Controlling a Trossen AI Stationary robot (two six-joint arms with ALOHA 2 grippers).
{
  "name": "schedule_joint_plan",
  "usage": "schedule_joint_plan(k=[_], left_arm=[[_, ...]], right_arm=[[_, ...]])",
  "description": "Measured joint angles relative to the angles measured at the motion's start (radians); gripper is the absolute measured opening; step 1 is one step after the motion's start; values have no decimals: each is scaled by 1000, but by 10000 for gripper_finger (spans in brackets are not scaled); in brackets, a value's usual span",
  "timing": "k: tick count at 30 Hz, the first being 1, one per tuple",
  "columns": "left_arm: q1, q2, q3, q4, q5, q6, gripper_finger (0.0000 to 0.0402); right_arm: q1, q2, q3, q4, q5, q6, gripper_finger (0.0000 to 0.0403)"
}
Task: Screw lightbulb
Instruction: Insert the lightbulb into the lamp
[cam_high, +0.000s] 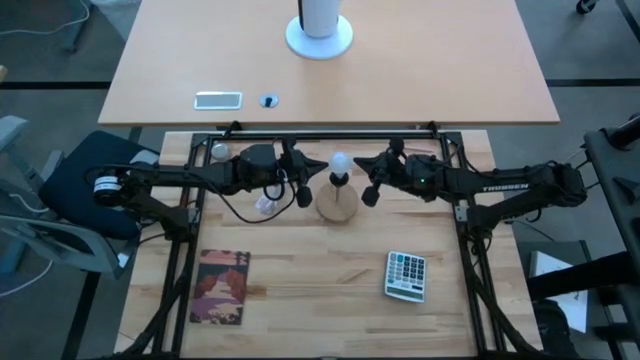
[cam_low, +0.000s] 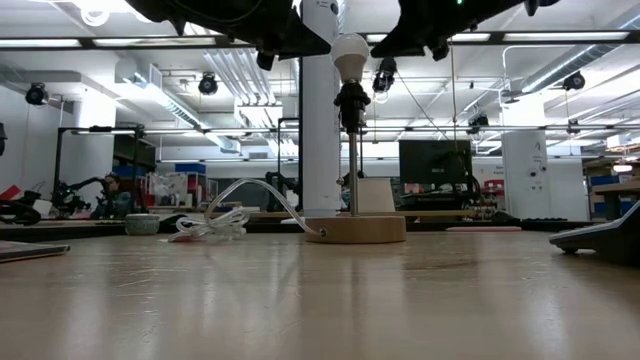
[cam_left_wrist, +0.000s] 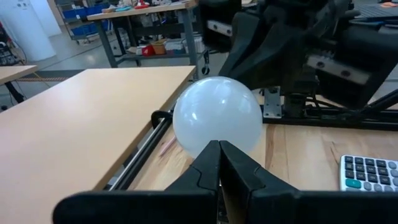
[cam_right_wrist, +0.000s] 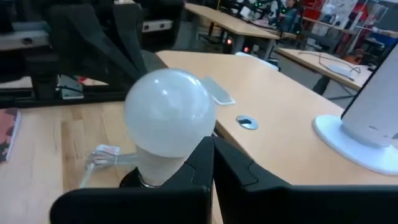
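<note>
From above we see the lightbulb (cam_high: 341, 162) seated on top of a stand with a round wooden base (cam_high: 337, 203), mid-table, with the left gripper (cam_high: 318, 170) and right gripper (cam_high: 362, 165) flanking it, just beside it. In the low view the bulb sits high on its pole between both arms. Through each wrist camera we note the fingers (cam_left_wrist: 217, 163) pressed together, clenched on nothing, the bulb just beyond their tips.

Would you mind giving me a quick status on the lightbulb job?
Left gripper and right gripper shut, flanking the lightbulb, neither holding it. Lightbulb sits upright in the lamp stand. Nothing in the way.
</note>
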Motion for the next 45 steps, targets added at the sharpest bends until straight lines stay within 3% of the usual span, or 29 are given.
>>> schedule_joint_plan(k=[27,45], left_arm=[[2,32,0,23,-34,8,0],[3,32,-1,86,-44,18,0]], right_arm=[[21,22,0,-17,-72,26,0],[25,22,0,-7,-22,34,0]])
